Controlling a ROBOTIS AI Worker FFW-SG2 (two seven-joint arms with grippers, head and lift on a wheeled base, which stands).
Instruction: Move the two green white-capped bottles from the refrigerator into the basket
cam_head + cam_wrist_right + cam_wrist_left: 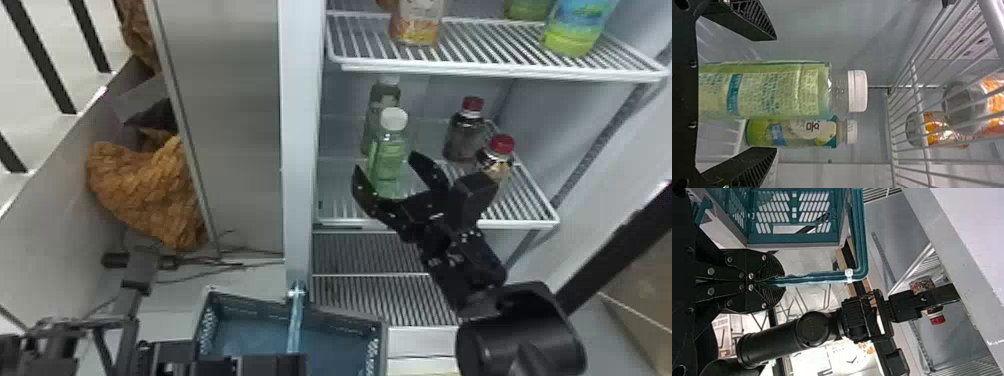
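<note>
In the head view my right gripper [382,175] stands open at the middle shelf, its fingers on either side of the front green white-capped bottle [389,159]. The other green bottle [384,95] stands just behind it. In the right wrist view the gripper [774,94] is open around the near bottle [766,91], and the farther bottle [793,133] lies beyond. The basket [380,345] is at the head view's bottom. The left wrist view has my left gripper [770,282] shut on the handle [817,279] of the teal basket [793,238].
Two red-capped bottles [465,131] [496,159] stand right of the green ones on the same shelf [530,220]. The upper wire shelf [480,47] hangs above with more bottles. The refrigerator's left wall edge [300,150] rises beside the shelf.
</note>
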